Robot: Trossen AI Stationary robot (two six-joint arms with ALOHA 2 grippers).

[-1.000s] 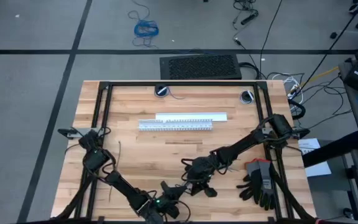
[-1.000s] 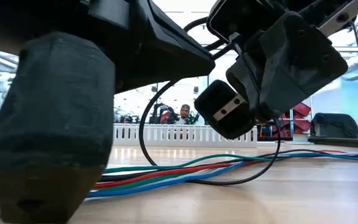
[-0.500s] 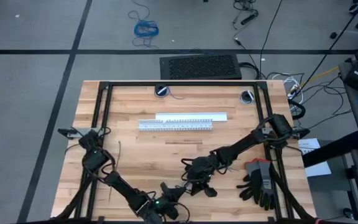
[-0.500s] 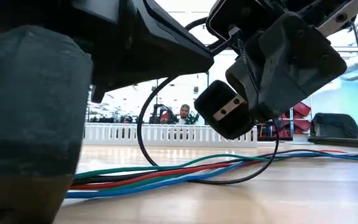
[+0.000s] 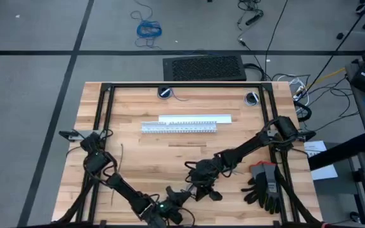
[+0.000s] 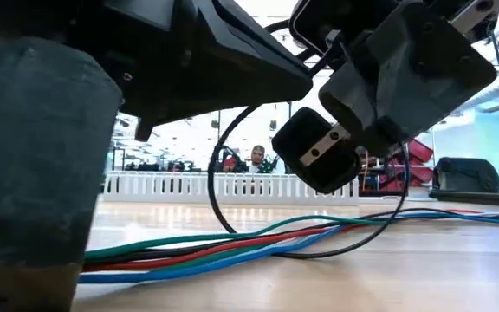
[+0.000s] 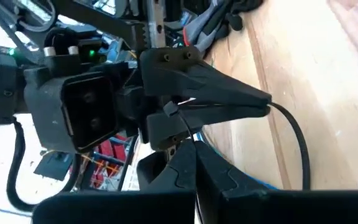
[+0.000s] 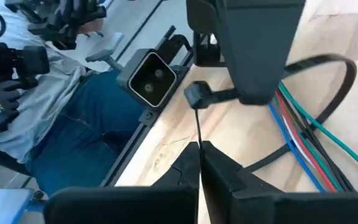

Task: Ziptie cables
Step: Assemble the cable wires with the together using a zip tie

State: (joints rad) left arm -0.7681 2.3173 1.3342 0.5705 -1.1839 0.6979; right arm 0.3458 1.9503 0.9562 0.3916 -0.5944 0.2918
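The cables [image 6: 232, 247], blue, red, green and black wires, lie flat on the wood near the table's front edge [image 8: 303, 143]. A black ziptie [image 6: 219, 204] is looped around them, and its head [image 8: 196, 96] hangs between my two grippers. My left gripper [image 5: 176, 198] and my right gripper [image 5: 201, 187] are both shut on this ziptie, close together above the cables. Another ziptie [image 5: 121, 154] lies loose on the wood at the left. My left gripper pinches the ziptie's strap [image 8: 232, 94] between its two fingers, a short way from the head. The loop hangs below around the cables. My right gripper pinches the thin free tail [image 8: 199, 134] that comes out of the head. Its fingers lie in line with the tail, which runs straight and taut.
A white slotted duct [image 5: 179, 127] and its cover [image 5: 195, 118] lie across the table's middle. Black gloves [image 5: 265, 187] rest at the near right. A person in jeans [image 8: 73, 124] stands close to the table's edge.
In the low view my left gripper has turned a little, uncovering more of the cables' left end. My right gripper has tipped slightly upward. The ziptie loop has shifted a little toward the table's right. Both grippers stay shut.
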